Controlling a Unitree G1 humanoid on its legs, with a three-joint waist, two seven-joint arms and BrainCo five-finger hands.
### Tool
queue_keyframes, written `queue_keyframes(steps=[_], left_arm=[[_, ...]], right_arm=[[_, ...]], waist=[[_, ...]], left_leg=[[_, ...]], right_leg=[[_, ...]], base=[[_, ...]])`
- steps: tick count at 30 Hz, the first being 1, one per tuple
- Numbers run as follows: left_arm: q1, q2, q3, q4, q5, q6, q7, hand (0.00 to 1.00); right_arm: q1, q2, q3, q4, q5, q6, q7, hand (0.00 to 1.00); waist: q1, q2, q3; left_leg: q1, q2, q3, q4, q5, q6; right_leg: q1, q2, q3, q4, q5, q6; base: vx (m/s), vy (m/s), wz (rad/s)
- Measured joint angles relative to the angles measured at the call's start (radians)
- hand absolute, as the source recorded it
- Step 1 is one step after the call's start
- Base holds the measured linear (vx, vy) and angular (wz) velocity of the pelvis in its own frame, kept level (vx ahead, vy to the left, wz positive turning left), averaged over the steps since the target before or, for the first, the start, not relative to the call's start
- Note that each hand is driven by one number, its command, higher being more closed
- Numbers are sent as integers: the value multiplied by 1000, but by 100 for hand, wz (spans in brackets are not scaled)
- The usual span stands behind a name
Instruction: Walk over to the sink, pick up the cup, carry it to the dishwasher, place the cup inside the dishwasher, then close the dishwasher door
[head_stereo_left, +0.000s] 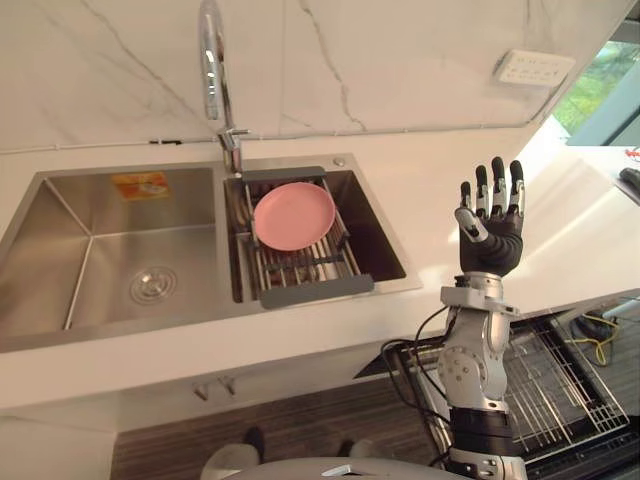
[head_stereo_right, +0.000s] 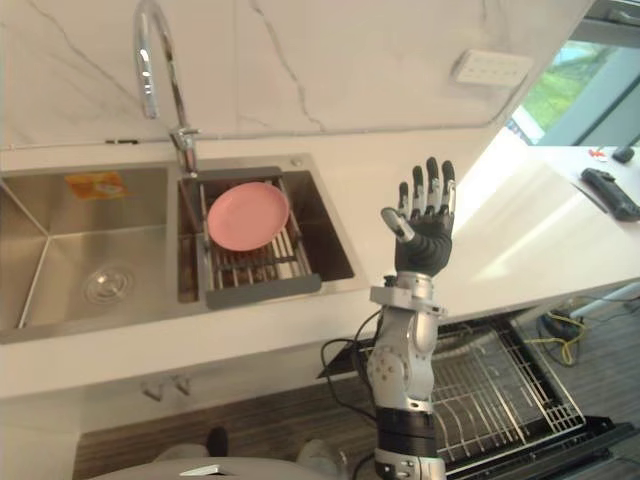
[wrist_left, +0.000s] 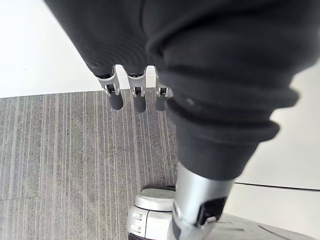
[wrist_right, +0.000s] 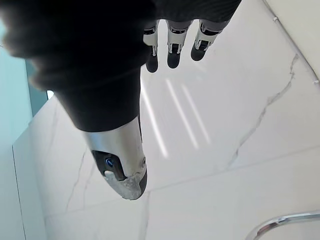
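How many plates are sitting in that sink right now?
1. A pink plate lies on the slatted rack in the right basin of the sink, just in front of the tap. Others could be hidden under the rack.

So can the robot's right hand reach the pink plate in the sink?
Probably yes. The right hand is up and open over the counter, and the pink plate lies bare on the sink rack, nothing between them.

The steel double sink (head_stereo_left: 90, 200) sits left of the dishwasher (head_stereo_right: 510, 390), which stands open.
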Motion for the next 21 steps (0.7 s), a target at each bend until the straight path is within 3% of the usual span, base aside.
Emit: queue_keyframes(steps=[4, 5, 11, 15, 21], left_arm=[[3, -29, -16, -2, 33, 15, -2, 0], [19, 2, -74, -37, 78, 36, 1, 0], [19, 3, -74, -37, 74, 36, -3, 0], [19, 14, -74, -21, -45, 36, -49, 0], [18, 34, -77, 12, -334, 35, -97, 0]], right_arm=[[4, -37, -41, 0, 1, 16, 1, 0], [44, -50, -64, 3, 8, 24, 45, 0], [44, -50, -63, 3, 9, 25, 45, 0], [44, -52, -41, 14, 28, 55, 46, 0], [47, -53, 10, 26, 35, 139, 39, 0]], waist=[[-9, 59, -12], [-10, 14, -60], [-10, 14, -60], [-8, 9, -56], [-6, 8, -37]], left_leg=[[11, 47, -10, -27, 18, -32], [10, 60, 13, -27, 9, -48], [9, 59, 11, -27, 10, -47], [8, 54, 10, -27, 11, -46], [5, 45, 59, -28, 5, -35]], right_leg=[[31, 55, -37, -56, 11, -22], [62, 79, -22, -136, 52, -28], [62, 78, -24, -136, 52, -28], [62, 75, -28, -136, 52, -26], [89, 57, -54, -177, 68, -5]], base=[[110, -158, 10], [0, 0, 0], [0, 0, 0], [0, 0, 1], [-7, 20, 10]])
